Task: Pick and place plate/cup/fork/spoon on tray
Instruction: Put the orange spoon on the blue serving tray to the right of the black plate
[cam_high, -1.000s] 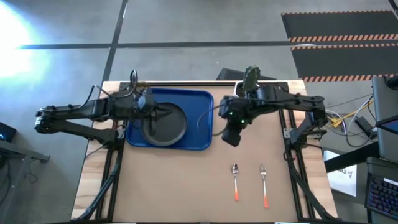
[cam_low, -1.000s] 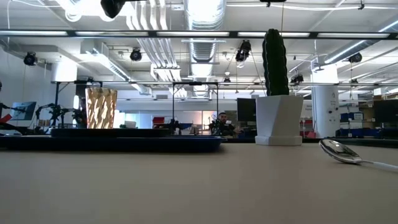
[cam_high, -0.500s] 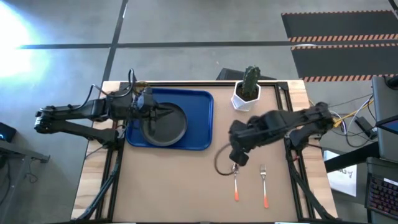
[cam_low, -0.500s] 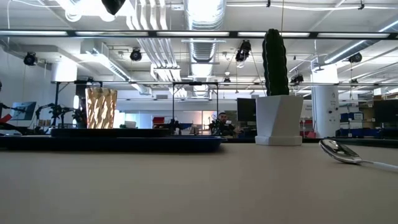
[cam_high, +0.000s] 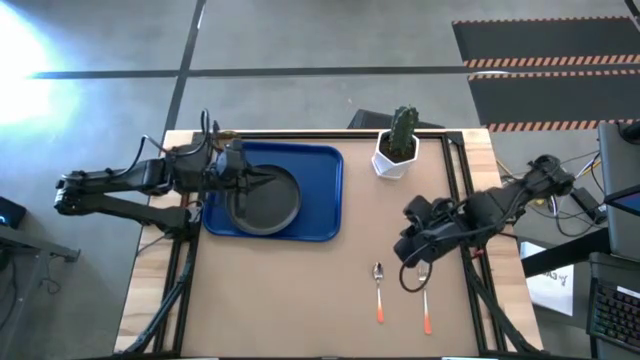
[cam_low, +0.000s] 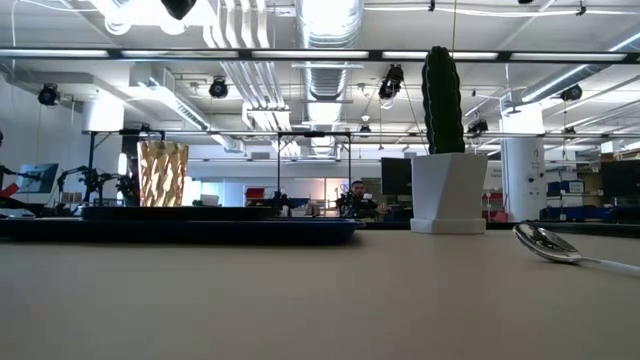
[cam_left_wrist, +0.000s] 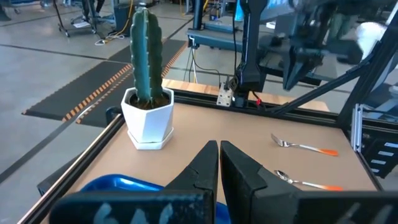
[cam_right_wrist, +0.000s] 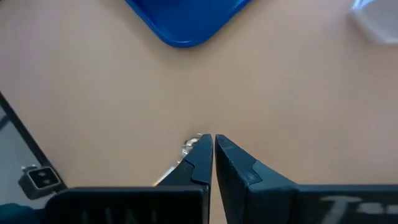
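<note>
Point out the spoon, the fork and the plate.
spoon (cam_high: 378, 271), high view, on its silver bowl.
fork (cam_high: 427, 318), high view, on its orange-red handle.
plate (cam_high: 268, 203), high view, on its dark flat centre.

— Any writing, labels or numbers to read anywhere?
— None that I can make out. A white sheet (cam_high: 553, 283) lies beside the surface's right edge, with dark marks on it, but they are too small to read.
— Brand names on the arms?
— None legible.
</note>
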